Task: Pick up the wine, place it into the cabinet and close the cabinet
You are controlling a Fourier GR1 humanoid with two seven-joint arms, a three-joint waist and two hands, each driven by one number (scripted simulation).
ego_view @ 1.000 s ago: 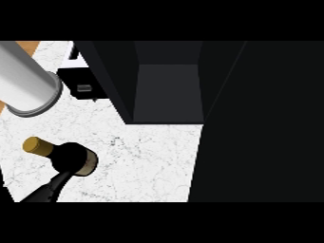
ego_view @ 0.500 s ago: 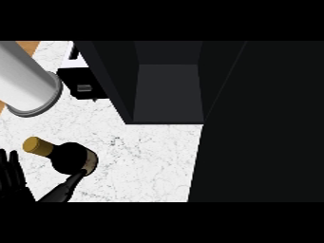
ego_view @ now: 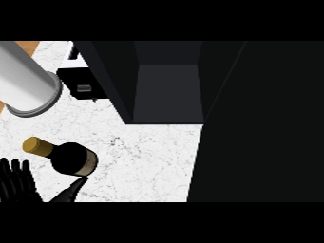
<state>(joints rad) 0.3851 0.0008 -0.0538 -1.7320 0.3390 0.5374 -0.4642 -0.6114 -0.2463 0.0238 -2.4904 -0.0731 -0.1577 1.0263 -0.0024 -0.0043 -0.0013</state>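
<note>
In the head view, the white marbled counter top (ego_view: 150,161) carries a dark glass wine bottle with a gold-capped neck (ego_view: 64,155) near its left edge, outside the cabinet. The black left hand (ego_view: 14,182) shows at the lower left corner, fingers straight and spread, pointing up, just beside the bottle and apart from it. A dark open-fronted cabinet (ego_view: 168,90) stands at the far edge, and a broad black panel (ego_view: 270,123) covers the right side. A pale grey cylinder (ego_view: 20,80) lies at the far left corner, with a small black box (ego_view: 83,88) beside it.
</note>
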